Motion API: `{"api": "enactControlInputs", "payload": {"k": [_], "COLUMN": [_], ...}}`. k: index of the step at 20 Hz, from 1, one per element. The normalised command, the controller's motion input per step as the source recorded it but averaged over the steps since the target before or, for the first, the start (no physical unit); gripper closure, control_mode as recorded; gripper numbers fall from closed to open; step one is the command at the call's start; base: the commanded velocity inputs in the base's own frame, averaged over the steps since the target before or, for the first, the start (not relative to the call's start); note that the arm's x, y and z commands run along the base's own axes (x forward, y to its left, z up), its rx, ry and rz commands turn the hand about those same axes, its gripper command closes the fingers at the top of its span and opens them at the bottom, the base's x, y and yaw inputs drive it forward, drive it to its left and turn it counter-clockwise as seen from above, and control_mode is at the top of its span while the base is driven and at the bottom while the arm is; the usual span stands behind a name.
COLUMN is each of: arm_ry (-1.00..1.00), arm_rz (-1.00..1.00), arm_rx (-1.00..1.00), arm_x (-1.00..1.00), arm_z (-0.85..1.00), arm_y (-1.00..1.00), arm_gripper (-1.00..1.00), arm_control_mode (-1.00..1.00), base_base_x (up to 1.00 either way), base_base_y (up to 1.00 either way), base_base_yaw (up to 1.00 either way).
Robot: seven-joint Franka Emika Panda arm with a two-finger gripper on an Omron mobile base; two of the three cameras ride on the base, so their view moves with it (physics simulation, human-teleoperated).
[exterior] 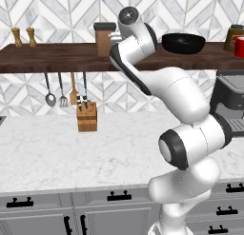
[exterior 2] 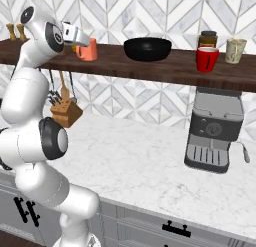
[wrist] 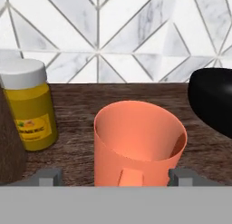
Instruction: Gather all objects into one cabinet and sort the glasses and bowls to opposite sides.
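Two things of the task stand on the dark wooden shelf point(exterior: 47, 55) rather than in any cabinet, and the left base view shows one of them plainly: the black bowl point(exterior: 183, 43) to the right of the raised arm, with a brown canister point(exterior: 104, 39) on the arm's other side and a knife block point(exterior: 86, 116) on the marble counter point(exterior: 47, 153) below. In the right base view the gripper point(exterior 2: 85, 44) reaches in from the left at shelf height and meets the orange cup point(exterior 2: 87, 50), which stands well apart from the bowl; farther right are a red mug point(exterior 2: 206, 59) and a cream mug point(exterior 2: 235, 50), with an espresso machine point(exterior 2: 214, 133) under them. The hand view looks straight at the cup, upright between the two fingertips point(wrist: 47, 177), one on each side of its base with the jaws spread wide and not visibly pressing it, so I judge nothing is gripped yet. A yellow jar point(wrist: 28, 109) sits just left of the cup and the canister's edge nearer still. The risk from here, as I see it, is that the tapered cup slips or tips if the fingers close low and off-centre, or that the left finger knocks the jar or canister as the cup is drawn off the shelf.
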Motion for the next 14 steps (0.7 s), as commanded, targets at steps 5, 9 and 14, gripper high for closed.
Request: {"api": "enactControlInputs", "payload": {"k": [5,9,14], "arm_ry": [0.0,0.0,-0.05], "arm_rz": [0.0,0.0,0.0], "arm_rx": [0.0,0.0,0.0], "arm_x": [0.08,0.0,-0.12], "arm_z": [-0.17,-0.13,0.25], "arm_y": [0.0,-0.03,-0.18], "arm_gripper": [1.0,1.0,1.0], "arm_control_mode": [-1.0,-1.0,-1.0], "base_base_x": [0.0,0.0,0.0], "base_base_y": [0.0,0.0,0.0], "base_base_yaw": [0.0,0.0,0.0]}}
